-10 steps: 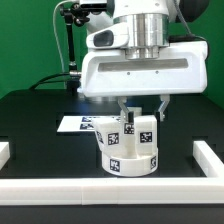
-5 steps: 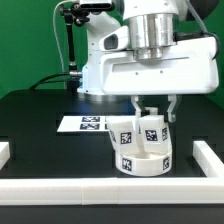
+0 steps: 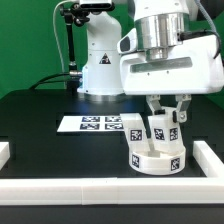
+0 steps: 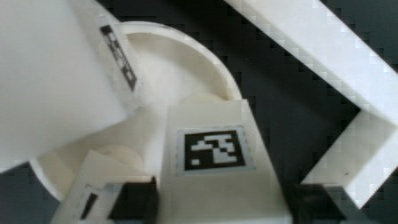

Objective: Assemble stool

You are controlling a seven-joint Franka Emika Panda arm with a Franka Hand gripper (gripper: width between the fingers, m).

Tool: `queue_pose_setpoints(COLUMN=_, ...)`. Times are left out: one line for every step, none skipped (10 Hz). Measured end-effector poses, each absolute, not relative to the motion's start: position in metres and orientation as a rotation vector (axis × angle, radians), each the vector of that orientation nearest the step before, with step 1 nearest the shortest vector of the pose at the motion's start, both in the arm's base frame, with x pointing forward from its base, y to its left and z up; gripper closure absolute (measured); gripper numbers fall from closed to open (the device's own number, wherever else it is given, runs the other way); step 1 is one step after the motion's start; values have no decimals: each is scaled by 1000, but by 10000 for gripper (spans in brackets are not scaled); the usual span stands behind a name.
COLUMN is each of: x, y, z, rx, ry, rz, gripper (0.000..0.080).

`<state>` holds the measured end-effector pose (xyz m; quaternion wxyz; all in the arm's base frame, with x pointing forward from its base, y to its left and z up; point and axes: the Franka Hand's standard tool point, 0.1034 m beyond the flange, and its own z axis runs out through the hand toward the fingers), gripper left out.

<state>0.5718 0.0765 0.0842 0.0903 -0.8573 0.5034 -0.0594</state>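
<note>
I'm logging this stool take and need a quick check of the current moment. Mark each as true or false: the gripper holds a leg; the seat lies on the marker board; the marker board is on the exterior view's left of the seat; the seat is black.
1. The gripper holds a leg. True: its fingers close on the leg standing in the seat.
2. The seat lies on the marker board. False: it sits on the black table, apart from the board.
3. The marker board is on the exterior view's left of the seat. True.
4. The seat is black. False: it is white.
</note>
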Motion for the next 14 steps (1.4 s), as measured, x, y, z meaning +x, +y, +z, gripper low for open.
queue_pose_setpoints(x=571, y=79, z=84, rx=-2461, ry=1613, rz=-158, gripper=459)
queue_pose_setpoints(x=571, y=80, z=84, rx=-2404, ry=1681, rz=-144, gripper=459)
queue_pose_setpoints(x=571, y=80, z=84, rx=-2364, ry=1727, rz=-135, gripper=459)
queue_pose_setpoints(x=571, y=81, z=84, rx=-2287, ry=1814, rz=-118, gripper=459)
queue_pose_setpoints(x=570, y=83, z=84, rx=-2239, ry=1864, rz=-107, gripper=459)
queue_pose_setpoints(x=570, y=83, z=84, rx=-2207, ry=1897, rz=-100, gripper=459)
queue_pose_setpoints(x=570, y=84, z=84, rx=-2154, ry=1948, rz=-87, gripper=368)
queue_pose_setpoints(x=570, y=84, z=84, rx=-2157, ry=1945, rz=-88, gripper=368)
queue_pose_setpoints(x=570, y=84, z=84, rx=-2167, ry=1935, rz=-89, gripper=213)
queue_pose_setpoints(x=572, y=83, z=88, rx=-2245, ry=1849, rz=-88, gripper=213)
queue_pose_setpoints(x=578, y=81, z=94, rx=-2298, ry=1774, rz=-96, gripper=161)
queue_pose_setpoints(x=582, y=84, z=98, rx=-2305, ry=1759, rz=-84, gripper=153)
queue_pose_setpoints(x=587, y=86, z=103, rx=-2419, ry=1608, rz=-87, gripper=153)
queue_pose_setpoints(x=594, y=86, z=109, rx=-2498, ry=1479, rz=-97, gripper=153)
